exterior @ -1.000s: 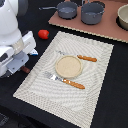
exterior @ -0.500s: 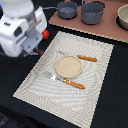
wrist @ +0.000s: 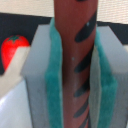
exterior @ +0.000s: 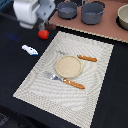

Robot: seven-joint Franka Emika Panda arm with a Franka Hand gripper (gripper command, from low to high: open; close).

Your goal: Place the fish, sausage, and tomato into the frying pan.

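My gripper (exterior: 46,15) hangs in the upper left of the exterior view, above the table's back edge. In the wrist view it (wrist: 75,85) is shut on the reddish-brown ribbed sausage (wrist: 75,30), which lies level between the teal pads (wrist: 52,75). The red tomato (exterior: 43,34) lies on the dark table just below the gripper and also shows in the wrist view (wrist: 15,47). The white fish with the blue end (exterior: 30,50) lies left of the placemat. The dark grey frying pan (exterior: 66,9) sits on the brown board, to the right of the gripper.
A larger grey pot (exterior: 92,12) and a beige bowl (exterior: 123,16) stand on the brown board (exterior: 100,29). The striped placemat (exterior: 95,95) carries a wooden plate (exterior: 68,66), a knife (exterior: 86,58) and a fork (exterior: 67,81) with orange handles.
The arm has moved from the exterior view's left edge toward the back and right, carrying the sausage, and now hangs nearer the frying pan.
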